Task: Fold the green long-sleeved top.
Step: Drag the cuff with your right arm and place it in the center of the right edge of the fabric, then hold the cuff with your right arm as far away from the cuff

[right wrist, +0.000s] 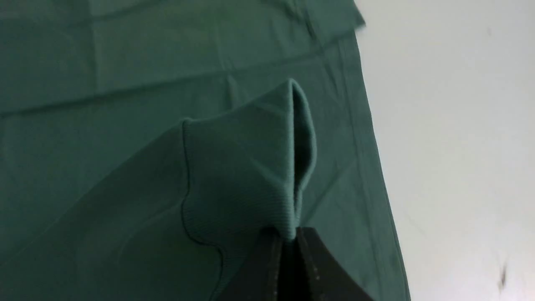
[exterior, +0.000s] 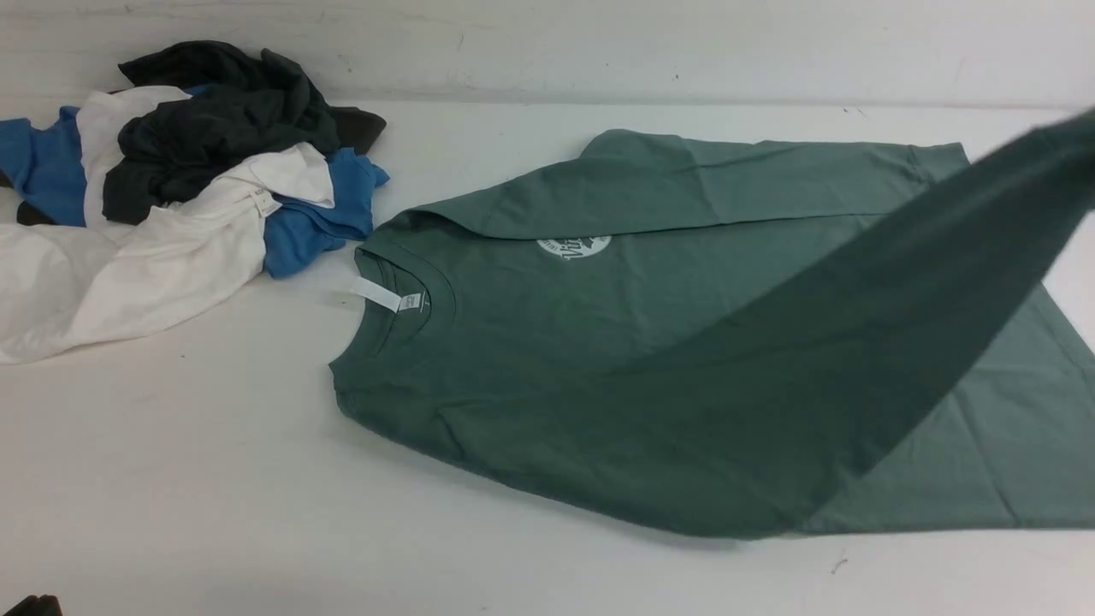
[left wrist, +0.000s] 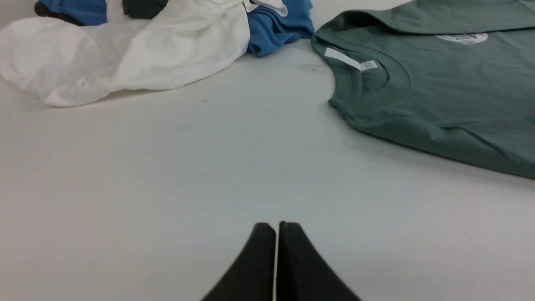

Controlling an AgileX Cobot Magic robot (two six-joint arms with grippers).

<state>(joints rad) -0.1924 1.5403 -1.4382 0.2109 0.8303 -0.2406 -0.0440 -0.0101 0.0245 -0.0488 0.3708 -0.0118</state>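
The green long-sleeved top [exterior: 650,342] lies flat on the white table, neck with white tag [exterior: 385,295] pointing left, round white logo [exterior: 573,246] partly covered by the far sleeve, which is folded over the body. Its near sleeve [exterior: 898,291] is lifted and stretched up toward the right edge. My right gripper [right wrist: 288,238] is shut on that sleeve's ribbed cuff [right wrist: 250,175], above the top's hem; it is out of the front view. My left gripper [left wrist: 276,228] is shut and empty, low over bare table, left of the neck [left wrist: 368,75].
A heap of other clothes lies at the back left: a dark charcoal garment [exterior: 222,128], a blue garment [exterior: 316,214] and a white garment [exterior: 145,265]. The wall [exterior: 547,43] bounds the table's far edge. Bare table [exterior: 214,479] stretches in front of the heap.
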